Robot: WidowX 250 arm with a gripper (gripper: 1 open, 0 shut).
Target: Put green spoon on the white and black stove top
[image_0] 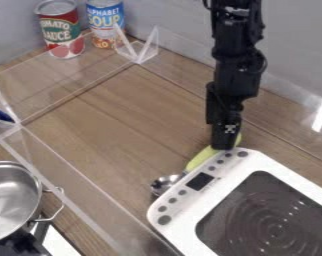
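The green spoon (203, 158) lies on the wooden table, its yellow-green handle against the far left edge of the stove top and its silver bowl (165, 183) toward the front left. The white and black stove top (251, 207) sits at the lower right, nothing on its ringed black surface. My gripper (224, 142) points straight down with its fingertips just above the far end of the spoon's handle. It stands open and holds nothing.
A steel pot (9, 200) stands at the lower left behind a clear plastic wall (70, 190). Two cans (60, 28) (105, 18) stand at the back left, next to a clear stand (140, 46).
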